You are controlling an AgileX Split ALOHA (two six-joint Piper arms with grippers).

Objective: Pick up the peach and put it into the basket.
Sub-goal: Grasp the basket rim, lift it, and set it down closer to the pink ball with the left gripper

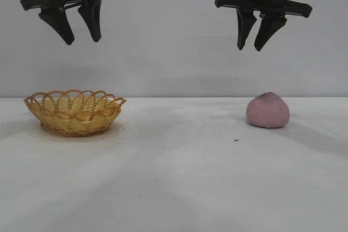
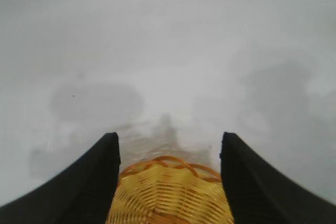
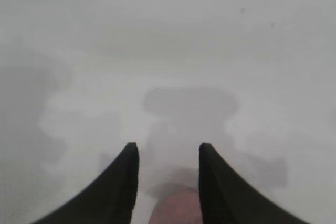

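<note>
The dull pink peach (image 1: 267,110) with a greyish tip sits on the white table at the right. The yellow-orange wicker basket (image 1: 74,112) stands on the table at the left. My right gripper (image 1: 254,46) hangs high above the peach, a little to its left, open and empty. In the right wrist view the peach (image 3: 176,207) shows between the open fingers, far below. My left gripper (image 1: 83,40) hangs high above the basket, open and empty. The basket also shows in the left wrist view (image 2: 169,195), between the fingers.
The white table (image 1: 174,177) runs from a pale back wall to the front. A small dark speck (image 1: 236,139) lies on the table in front of the peach.
</note>
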